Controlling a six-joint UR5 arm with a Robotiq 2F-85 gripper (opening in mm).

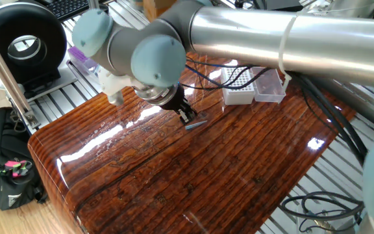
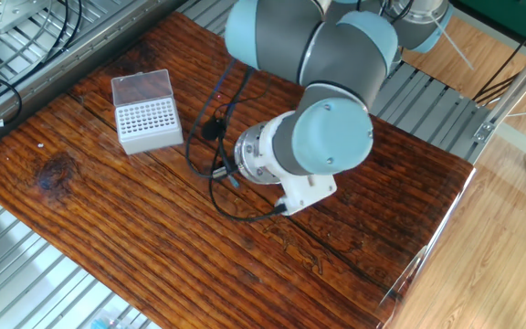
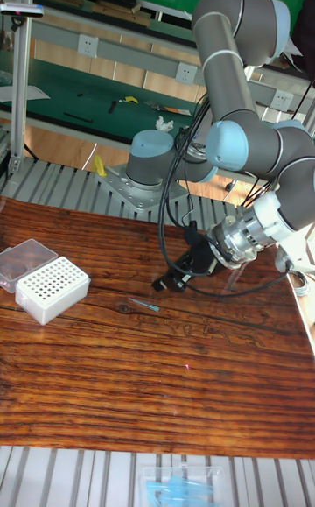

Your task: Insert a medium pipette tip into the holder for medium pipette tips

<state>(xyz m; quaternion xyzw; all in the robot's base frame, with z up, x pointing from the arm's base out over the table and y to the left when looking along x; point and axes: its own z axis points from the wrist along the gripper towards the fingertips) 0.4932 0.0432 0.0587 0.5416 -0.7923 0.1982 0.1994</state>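
1. The medium pipette tip (image 3: 143,305) lies flat on the wooden table (image 1: 193,175), not yet picked up. In one fixed view it shows as a short bluish sliver (image 1: 196,124) on the glossy wood.

2. The gripper (image 3: 166,282) is tilted moderately over, its dark fingers pointing down toward the table just beside the tip. In the tall fixed view its end sits slightly above and to one side of the tip, with no contact visible. It holds nothing.

3. I cannot tell whether the fingers stand apart or together: they are small and dark in every view, and the wrist hides them in the other fixed view.

4. The holder for medium pipette tips (image 3: 51,289) stands well apart from the tip, further along the table from it, with its clear lid (image 3: 24,261) folded open beside the hole grid. The other fixed view shows the same white box (image 2: 150,124) with its holes facing up and unobstructed.

5. Judged from this, the task is in its early part: the approach to the tip is nearly made, but grasping, lifting, carrying to the holder and seating the tip upright in a hole are all left.
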